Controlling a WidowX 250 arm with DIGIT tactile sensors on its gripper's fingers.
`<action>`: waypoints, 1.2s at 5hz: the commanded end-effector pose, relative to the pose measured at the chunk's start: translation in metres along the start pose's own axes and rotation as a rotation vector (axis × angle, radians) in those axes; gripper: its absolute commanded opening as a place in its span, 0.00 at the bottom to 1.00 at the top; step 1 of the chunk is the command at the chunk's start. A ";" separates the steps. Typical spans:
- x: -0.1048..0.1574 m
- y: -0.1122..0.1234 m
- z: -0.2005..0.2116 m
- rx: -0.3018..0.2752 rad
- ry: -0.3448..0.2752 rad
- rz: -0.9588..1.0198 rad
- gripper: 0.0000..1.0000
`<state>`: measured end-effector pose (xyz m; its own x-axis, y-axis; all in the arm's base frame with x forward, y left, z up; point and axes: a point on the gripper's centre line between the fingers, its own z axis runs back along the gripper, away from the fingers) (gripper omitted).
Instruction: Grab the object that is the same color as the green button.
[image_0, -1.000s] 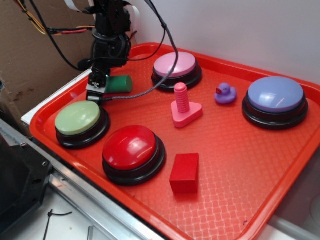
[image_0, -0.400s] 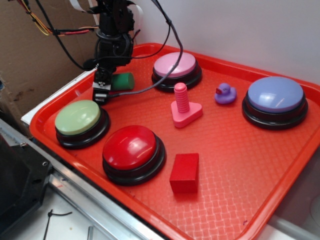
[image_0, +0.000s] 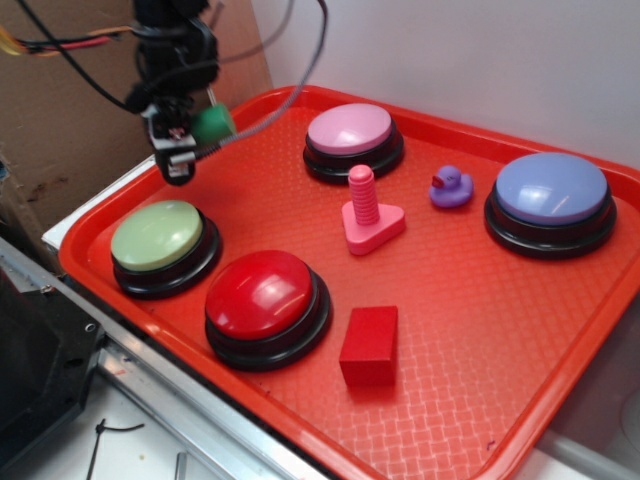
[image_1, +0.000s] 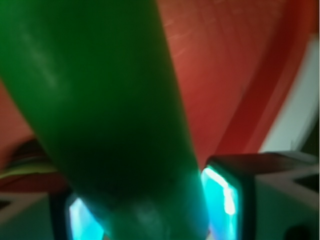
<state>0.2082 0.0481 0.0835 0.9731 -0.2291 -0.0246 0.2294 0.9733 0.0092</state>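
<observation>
Above the tray's (image_0: 420, 330) far-left corner, behind the green button (image_0: 157, 234), your end effector (image_0: 180, 140) grips the cylinder (image_0: 213, 124) clear of the surface; the wrist view shows it filling the jaws, so the grab looks secure.

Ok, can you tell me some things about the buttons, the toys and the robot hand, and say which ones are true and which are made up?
1. The hand holds the green cylinder up off the red tray. True.
2. The purple duck sits on top of the blue button. False: it stands on the tray beside that button.
3. The red block is next to the red button. True.
4. The pink bolt toy lies flat on its side. False: it stands upright on its triangle base.
5. The hand is pressing the green button. False: it is above the tray's far left corner, away from it.
</observation>
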 end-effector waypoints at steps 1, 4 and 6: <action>-0.005 -0.072 0.104 -0.093 -0.168 0.356 0.00; 0.010 -0.078 0.209 -0.086 -0.210 0.313 0.00; 0.015 -0.074 0.195 -0.060 -0.174 0.332 0.00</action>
<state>0.2003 -0.0197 0.2750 0.9868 0.1084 0.1200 -0.1007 0.9925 -0.0690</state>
